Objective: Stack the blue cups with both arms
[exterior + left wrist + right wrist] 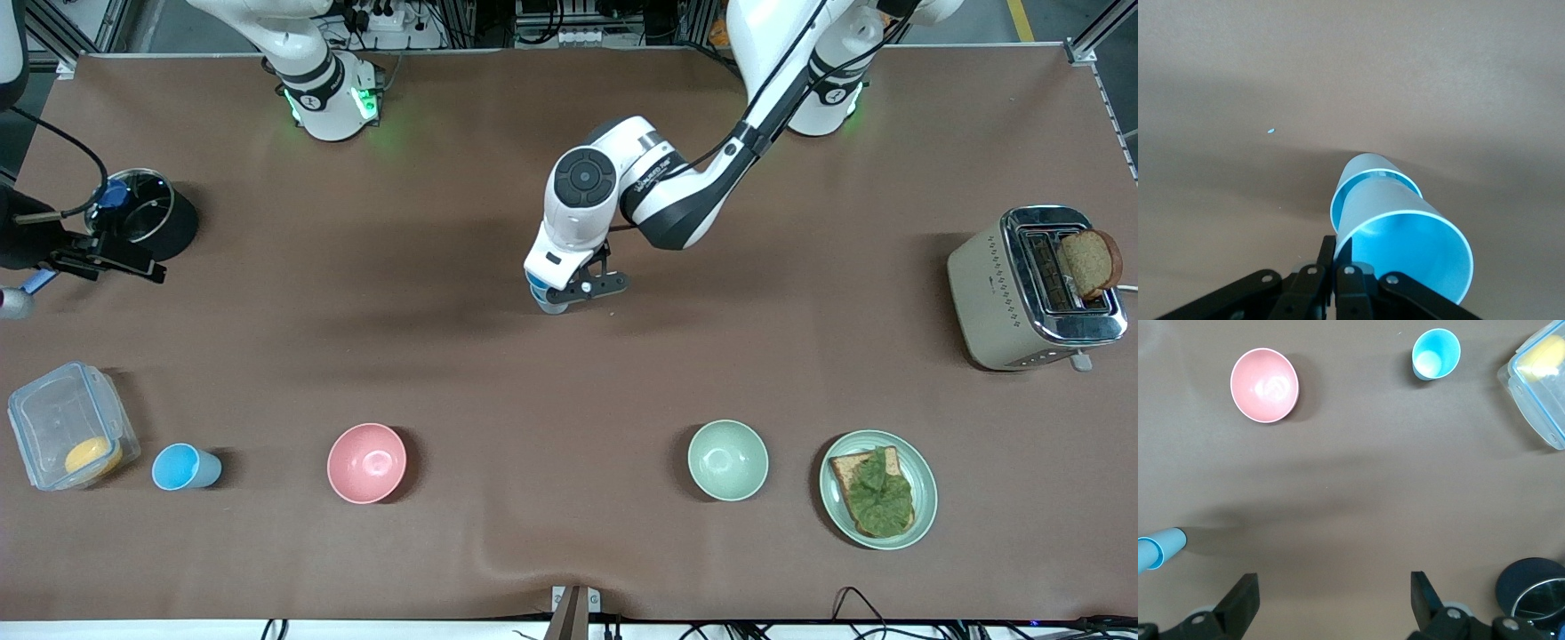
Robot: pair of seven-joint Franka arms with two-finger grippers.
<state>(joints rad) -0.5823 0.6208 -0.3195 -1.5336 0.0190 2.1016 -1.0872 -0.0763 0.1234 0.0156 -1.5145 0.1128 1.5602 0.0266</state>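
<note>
Stacked blue cups (1401,230): I see two nested, grey-blue outside, bright blue inside, at mid-table.
Left gripper (580,289): clamped on the upper cup's rim.
Right gripper (1331,600): fingers apart, waiting above the table's right-arm end.
Lone blue cup (184,467): upright between clear box (67,427) and pink bowl (366,462).

The left arm (711,187) comes from its base at the top and bends down over the middle of the table. Its left gripper (582,286) points down there, and its fingers (1331,257) are pinched on the rim of a blue cup (1405,243). The right arm waits. Its right gripper (107,258) hangs at the right arm's end of the table with its fingers (1241,603) spread wide.
</note>
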